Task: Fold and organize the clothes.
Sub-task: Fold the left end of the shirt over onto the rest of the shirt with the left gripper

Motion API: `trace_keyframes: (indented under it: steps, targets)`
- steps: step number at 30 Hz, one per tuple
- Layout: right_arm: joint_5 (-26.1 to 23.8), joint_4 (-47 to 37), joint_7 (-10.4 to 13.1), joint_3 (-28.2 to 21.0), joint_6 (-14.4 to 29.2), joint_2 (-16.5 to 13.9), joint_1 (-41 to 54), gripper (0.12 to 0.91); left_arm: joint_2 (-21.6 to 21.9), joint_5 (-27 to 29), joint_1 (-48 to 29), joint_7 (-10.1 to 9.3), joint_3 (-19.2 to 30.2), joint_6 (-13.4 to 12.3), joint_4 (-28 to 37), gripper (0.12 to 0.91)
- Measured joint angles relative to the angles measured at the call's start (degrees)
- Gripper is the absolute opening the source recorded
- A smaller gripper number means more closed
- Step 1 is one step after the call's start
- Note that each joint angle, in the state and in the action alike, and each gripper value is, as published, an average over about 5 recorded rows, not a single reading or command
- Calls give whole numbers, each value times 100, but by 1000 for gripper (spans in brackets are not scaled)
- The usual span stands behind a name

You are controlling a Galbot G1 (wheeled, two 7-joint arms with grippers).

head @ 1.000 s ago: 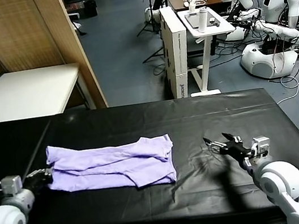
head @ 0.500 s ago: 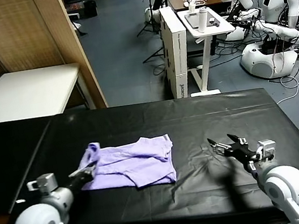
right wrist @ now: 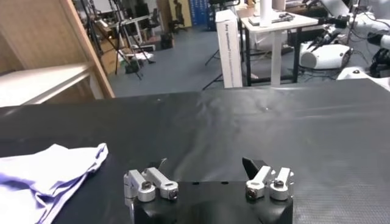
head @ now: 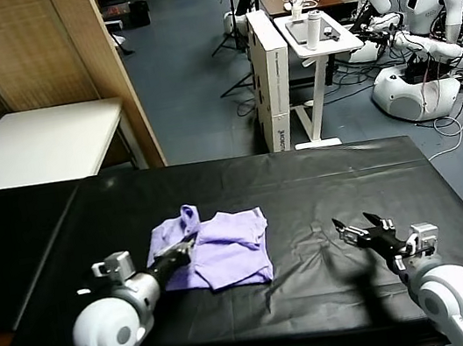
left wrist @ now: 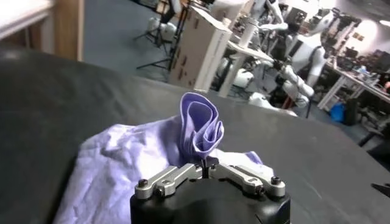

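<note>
Left gripper [head: 184,249]: jaws clamped on a gathered fold of the T-shirt [head: 222,250], pinching the fabric at the shirt's left edge. In the left wrist view the same gripper [left wrist: 209,165] holds a looped ridge of the T-shirt [left wrist: 198,125] that stands upright just beyond the jaws, while the remaining fabric lies wrinkled on the table [left wrist: 49,97] beyond and beside it.

T-shirt: pale lavender, lying mostly flat in folded layers near the middle of the black table [head: 321,177], with its raised fold at the side nearest the left gripper.

Right gripper [head: 367,230]: jaws apart and holding nothing, poised above the table well to the right of the T-shirt. In the right wrist view this gripper [right wrist: 207,167] shows both fingers spread, with one corner of the T-shirt [right wrist: 46,173] lying apart from it.
</note>
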Motion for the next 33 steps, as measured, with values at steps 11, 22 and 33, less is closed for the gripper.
trace_keyframes:
  steps: [11,22,33]
  targets:
    - [-16,-66,0,-86,0,30,62,907,-302,108,-74,-73,321,-1,59,156]
    - [-27,-69,0,-104,0,53,80,907,-604,242,-171,-113,514,-1,204,156]
    - [-37,-70,2,-120,-9,57,87,907,-812,362,-219,-106,582,-1,438,156]
